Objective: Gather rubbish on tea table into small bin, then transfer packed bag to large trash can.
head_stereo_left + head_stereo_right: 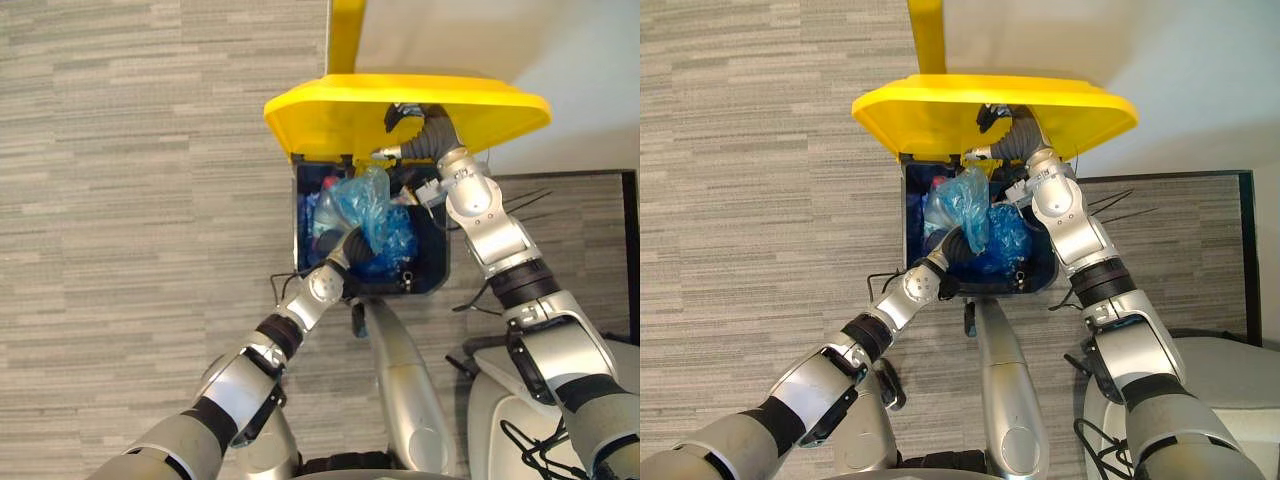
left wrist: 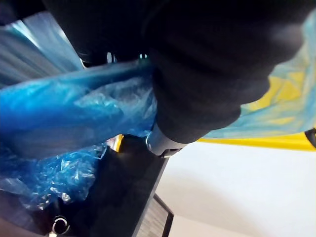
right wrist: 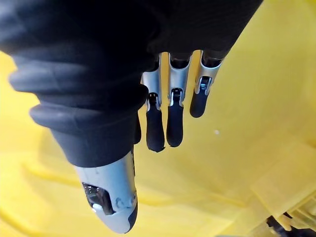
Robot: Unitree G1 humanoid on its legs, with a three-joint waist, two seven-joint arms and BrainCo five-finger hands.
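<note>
**Propping the lid while the bag sits in the can's mouth**

The large trash can [image 1: 432, 262] is a boxy, dark-walled bin standing on grey carpet [image 1: 150, 200] woven in fine stripes. Its yellow lid [image 1: 330, 115], smooth hard plastic with a rounded edge, is swung up over the can's far side.

The right hand [image 3: 173, 103] is up under that lid. Its silver fingers [image 3: 155, 128] with dark tips lie straight and side by side, spread flat along the glossy yellow underside. The thumb stands apart from them and nothing is clasped.

The packed bag [image 1: 365, 205] is thin, crinkled, see-through blue plastic. It is bunched into a loose, lumpy bundle in the can's open top, and its gathered neck rises above the rim. More blue film and dark shapes lie below it inside the can.

The left hand [image 1: 350, 248] reaches over the can's near edge, its dark ribbed cover pressed in against the bag. The film wraps around it and hides the fingers, so I cannot tell whether they are curled on the plastic or loose.
</note>
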